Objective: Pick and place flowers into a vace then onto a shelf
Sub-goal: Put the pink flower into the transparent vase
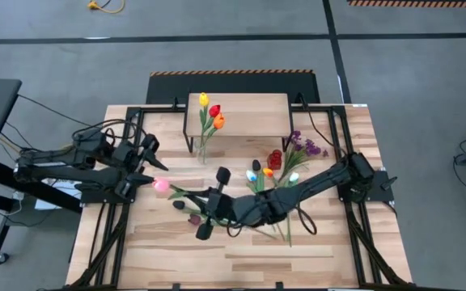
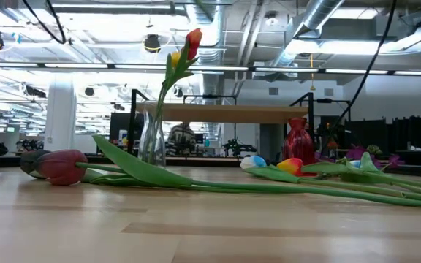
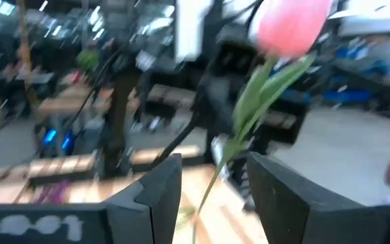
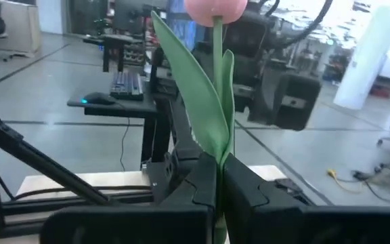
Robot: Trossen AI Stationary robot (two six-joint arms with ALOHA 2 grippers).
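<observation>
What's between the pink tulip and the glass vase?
Nothing visible. The right gripper is shut on the pink tulip, near the open left gripper. The table stretch toward the glass vase in front of the shelf looks bare.

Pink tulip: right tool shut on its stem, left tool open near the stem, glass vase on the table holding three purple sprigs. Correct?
Not quite. The glass vase holds tulips in yellow, red and orange, as the high view shows; the purple sprigs lie on the table. The rest stands: right tool is shut on the pink tulip stem, left tool open near it.
</observation>
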